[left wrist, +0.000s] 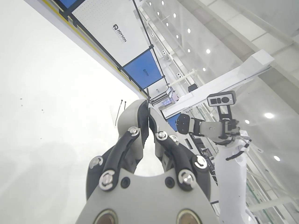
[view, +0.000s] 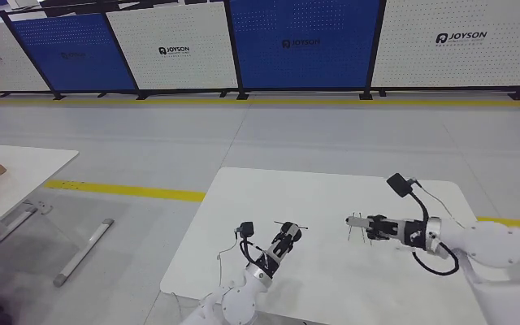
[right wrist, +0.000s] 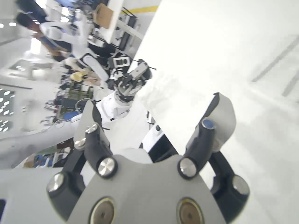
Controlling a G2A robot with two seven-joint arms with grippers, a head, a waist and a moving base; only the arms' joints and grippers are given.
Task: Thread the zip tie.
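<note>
Above the white table [view: 325, 195], left gripper [left wrist: 147, 109] pinches a thin black zip tie [left wrist: 147, 94]; right gripper [right wrist: 154, 99] gapes.

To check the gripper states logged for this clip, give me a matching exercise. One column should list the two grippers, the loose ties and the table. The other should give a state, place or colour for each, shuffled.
Column A
1. left gripper
2. right gripper
3. loose ties
4. table

Column B
a. white
b. jaws apart, holding nothing
c. lying flat on the table
d. jaws shut on a zip tie

Pairs: 1-d; 2-b; 3-c; 4-a
</note>
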